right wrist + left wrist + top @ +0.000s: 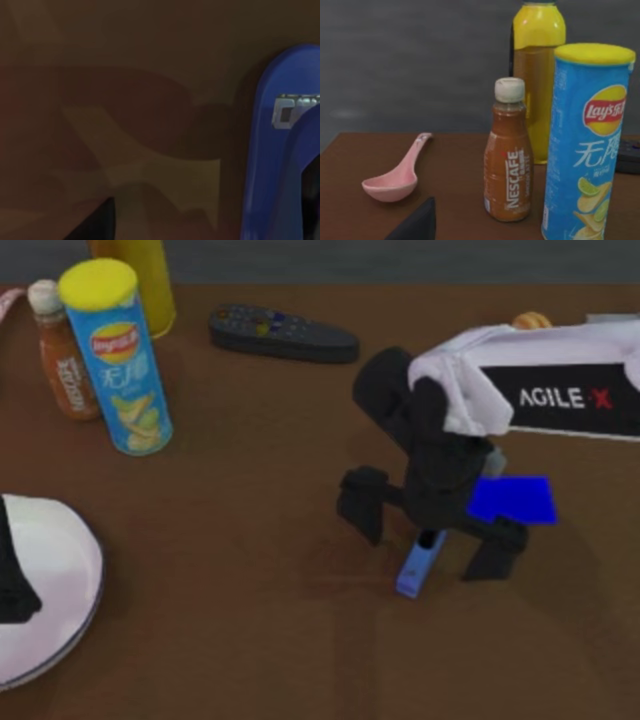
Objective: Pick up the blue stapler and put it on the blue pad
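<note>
The blue stapler (419,563), a short periwinkle bar with a black end, lies on the brown table right of centre. My right gripper (428,530) hangs low over it, open wide, with one black finger (360,505) on each side and the stapler's far end under the wrist. The right wrist view is dim and shows the stapler (272,150) close up, beside one dark fingertip (97,225). Just right of the gripper lies the blue pad (515,498), partly hidden by the arm. My left gripper (12,590) is parked at the table's left edge, holding nothing.
A dark grey remote (283,333) lies at the back centre. At the back left stand a blue Lay's can (115,355), a brown Nescafe bottle (62,350) and a yellow bottle (140,280). A pink spoon (395,177) lies at the far left.
</note>
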